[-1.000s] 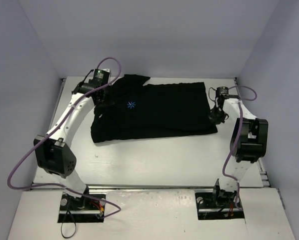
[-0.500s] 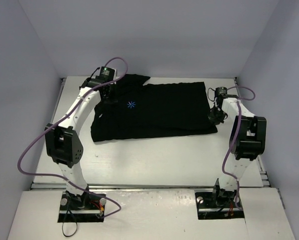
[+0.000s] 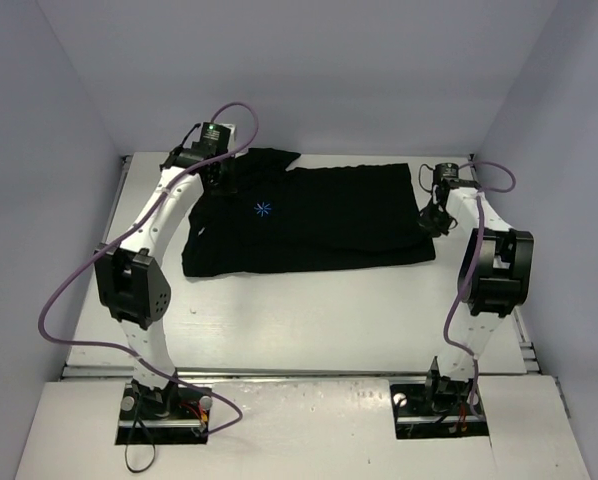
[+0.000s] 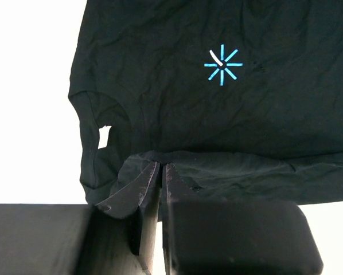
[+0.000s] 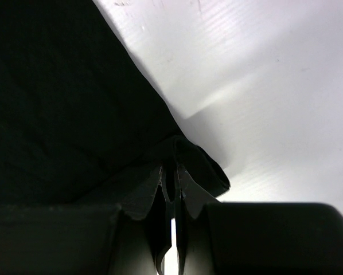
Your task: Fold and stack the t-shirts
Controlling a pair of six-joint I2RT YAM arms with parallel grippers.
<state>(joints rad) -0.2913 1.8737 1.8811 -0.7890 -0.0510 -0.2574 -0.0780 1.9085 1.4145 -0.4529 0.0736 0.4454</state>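
white table [image 3: 309,310] between pale lilac walls [image 3: 309,70], black t-shirt [image 3: 319,225] atop

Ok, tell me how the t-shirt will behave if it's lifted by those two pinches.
Probably floppy: the t-shirt is wrinkled and bunches where the left gripper and right gripper pinch it. Likely light: the cloth looks thin. Its middle would probably sag between the grips and drag on the table.
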